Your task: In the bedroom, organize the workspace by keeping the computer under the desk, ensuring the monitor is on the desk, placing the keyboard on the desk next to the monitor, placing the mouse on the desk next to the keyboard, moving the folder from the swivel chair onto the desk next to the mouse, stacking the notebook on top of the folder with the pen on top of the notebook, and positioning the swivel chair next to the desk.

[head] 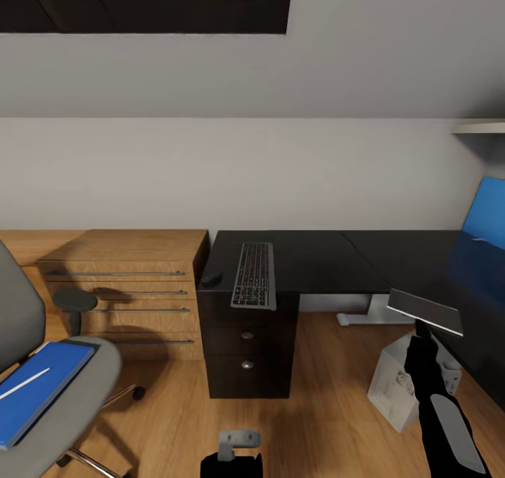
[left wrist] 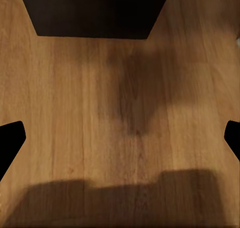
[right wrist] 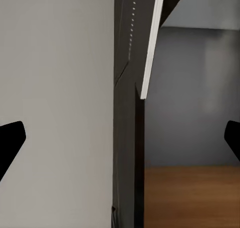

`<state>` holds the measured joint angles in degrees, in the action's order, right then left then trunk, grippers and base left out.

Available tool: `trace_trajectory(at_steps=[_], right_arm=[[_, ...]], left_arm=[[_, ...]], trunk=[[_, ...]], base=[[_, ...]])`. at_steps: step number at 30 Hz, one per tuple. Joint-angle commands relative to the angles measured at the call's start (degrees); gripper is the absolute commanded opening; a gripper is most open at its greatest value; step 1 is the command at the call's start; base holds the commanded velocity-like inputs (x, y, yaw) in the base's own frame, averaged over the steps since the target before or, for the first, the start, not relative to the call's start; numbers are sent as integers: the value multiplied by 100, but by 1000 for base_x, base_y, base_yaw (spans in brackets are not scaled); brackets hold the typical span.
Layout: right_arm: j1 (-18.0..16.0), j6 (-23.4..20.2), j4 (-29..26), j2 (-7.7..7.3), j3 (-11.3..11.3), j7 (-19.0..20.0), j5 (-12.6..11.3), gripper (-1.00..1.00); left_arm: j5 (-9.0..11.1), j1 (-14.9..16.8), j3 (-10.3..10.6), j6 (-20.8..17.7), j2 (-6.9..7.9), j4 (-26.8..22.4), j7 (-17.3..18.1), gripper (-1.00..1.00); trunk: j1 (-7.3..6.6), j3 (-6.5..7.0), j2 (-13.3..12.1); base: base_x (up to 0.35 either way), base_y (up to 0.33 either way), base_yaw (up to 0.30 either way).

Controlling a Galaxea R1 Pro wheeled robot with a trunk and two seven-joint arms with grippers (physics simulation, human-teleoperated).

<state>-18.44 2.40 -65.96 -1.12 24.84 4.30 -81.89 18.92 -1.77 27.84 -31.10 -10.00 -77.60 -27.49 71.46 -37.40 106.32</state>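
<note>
Both grippers wide open: left gripper (left wrist: 120,138) over floor (empty), right gripper (right wrist: 120,138) empty.

The keyboard (head: 253,275) lies on the left end of the desk (head: 315,261), its near edge jutting past the desk's front, with the mouse (head: 211,277) just beside it to the left. A dresser (head: 126,282) stands against the desk's left side. Nearer, at far left, the folder (head: 38,390) rests on the swivel chair (head: 49,387). The computer (head: 407,383) is at the front edge of the desk's right wing.
</note>
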Motion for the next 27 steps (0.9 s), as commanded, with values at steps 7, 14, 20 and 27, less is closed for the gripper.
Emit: trace_trajectory(at_steps=[7, 14, 20, 27], right_arm=[[-2, 108, 10, -10, 113, -54, -53, 100], [-2, 267, 18, -75, 201, -236, -53, 100], [-2, 296, 92, -101, 213, -264, -54, 100], [-2, 371, 141, -113, 214, -271, -55, 100]], left_arm=[[59, 6, 11, -10, 0, 67, -47, 100], [59, 3, 13, -10, 0, 76, -46, 100], [59, 2, 17, -12, 0, 79, -46, 100], [59, 2, 18, -11, 0, 78, -46, 100]], trunk=[[0, -4, 2], [0, -4, 2], [0, -4, 2], [0, -4, 2]], base=[[22, -12, 0], [3, -2, 0], [0, 0, 0], [61, 0, 0]])
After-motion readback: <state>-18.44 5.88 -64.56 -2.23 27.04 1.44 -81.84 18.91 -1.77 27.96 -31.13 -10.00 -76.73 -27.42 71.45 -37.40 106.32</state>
